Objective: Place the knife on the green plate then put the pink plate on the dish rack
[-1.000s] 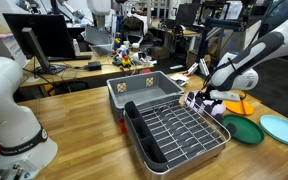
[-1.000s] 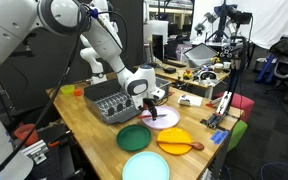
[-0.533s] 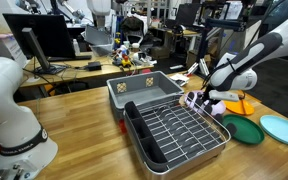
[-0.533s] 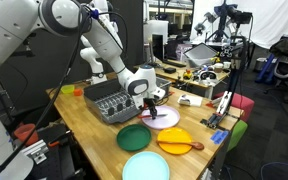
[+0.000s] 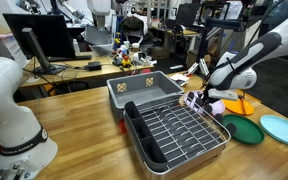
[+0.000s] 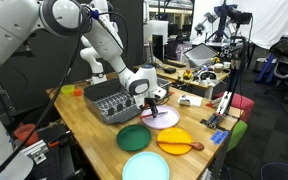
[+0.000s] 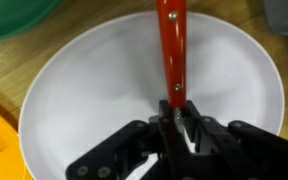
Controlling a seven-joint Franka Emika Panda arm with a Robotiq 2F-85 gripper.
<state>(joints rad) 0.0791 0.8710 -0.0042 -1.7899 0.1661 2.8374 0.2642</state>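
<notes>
gripper (image 7: 176, 112): low over the pink plate (image 7: 94, 95), lower middle of the wrist view; jaws narrow, pinched on the middle of the knife (image 7: 170, 45).
knife: red, lies on the pink plate, runs from the top edge of the wrist view down between the jaws; can't tell if it is lifted.
green plate (image 6: 137, 137): nothing on it, lower middle in an exterior view, just beside the pink plate.
pink plate place: on the table (image 6: 84, 140), near the dish rack (image 5: 179, 130), not in it.
done: neither step.
step in hand: looks like grasping the knife.
left: knife to green plate, then pink plate to dish rack.
</notes>
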